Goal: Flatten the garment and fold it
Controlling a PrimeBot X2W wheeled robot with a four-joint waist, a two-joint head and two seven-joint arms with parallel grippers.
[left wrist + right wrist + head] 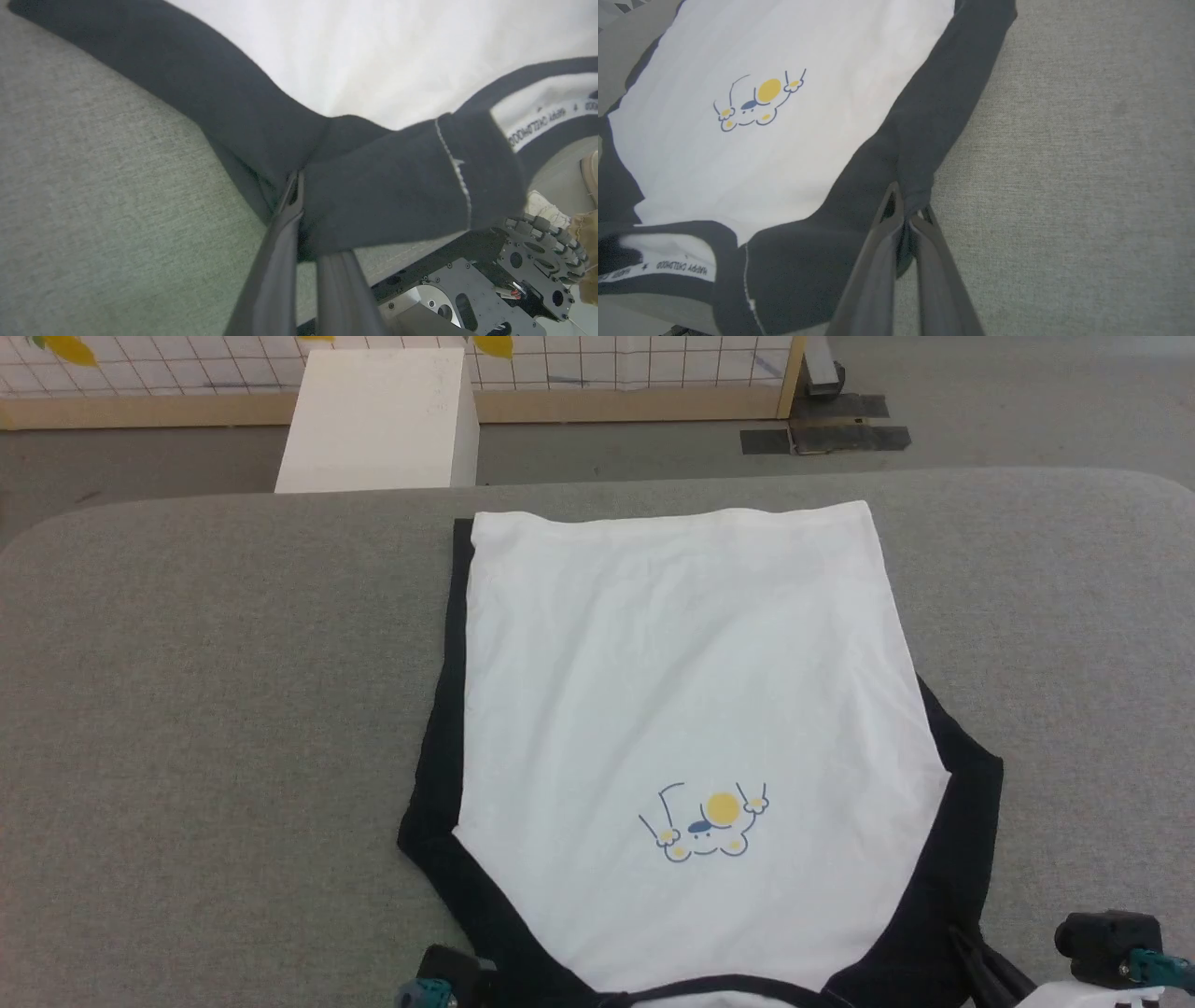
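Grey cloth covers the table (205,709), and on your left it is bare. A white box (383,420) stands on the floor past the far edge.

At the near left, your left end effector (446,982) is clamped on the left sleeve (224,107). In the left wrist view, one finger (278,261) lies over the black fabric and the other runs under a fold of it, right at the table's near edge.

The shirt (681,691) lies flat and face up, a little right of the table's middle. Its hem is toward the far edge and its collar (719,985) is at the near edge. A thin black strip shows along its whole left side. The print (707,823), blue lines with a yellow circle, sits low on the white body and reads upside down to you. A lettered band runs inside the collar.

At the near right, your right end effector (971,957) is pinched together on the right sleeve (943,93), near the shoulder. Right of it the table is bare.
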